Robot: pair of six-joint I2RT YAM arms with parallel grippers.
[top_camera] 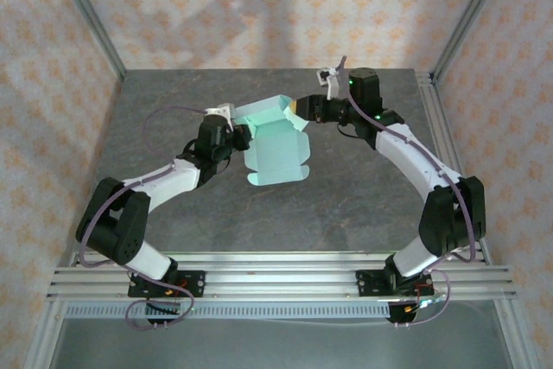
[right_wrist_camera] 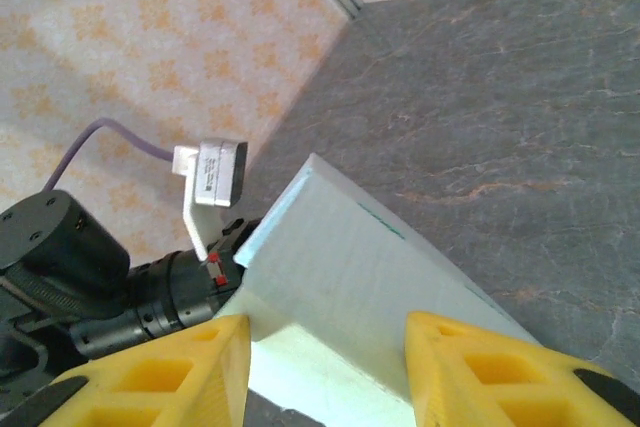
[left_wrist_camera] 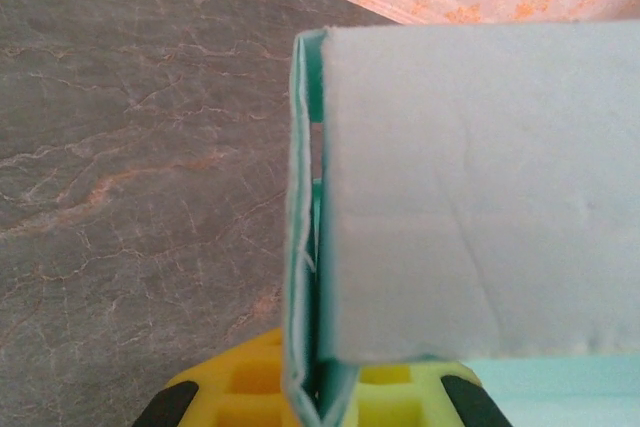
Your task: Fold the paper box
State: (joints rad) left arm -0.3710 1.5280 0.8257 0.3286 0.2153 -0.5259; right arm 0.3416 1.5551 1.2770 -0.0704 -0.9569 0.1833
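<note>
Above table (top_camera: pixel 346 205) | left gripper (top_camera: pixel 238 134) angled inward, clamped on paper box (top_camera: pixel 276 153) | right gripper (top_camera: pixel 299 108) opposite, open just short of it — nothing gripped

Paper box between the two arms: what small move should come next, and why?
Probably close the right pincer on the folded panel. The left pincer is shut on an edge of the paper box, and the right fingers are open in front of that panel, so gripping could steady the crease.

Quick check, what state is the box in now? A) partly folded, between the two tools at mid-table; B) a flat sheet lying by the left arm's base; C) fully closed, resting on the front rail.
A: the box lies between the left tool and the right tool, with panels bent up and end tabs loose.
</note>
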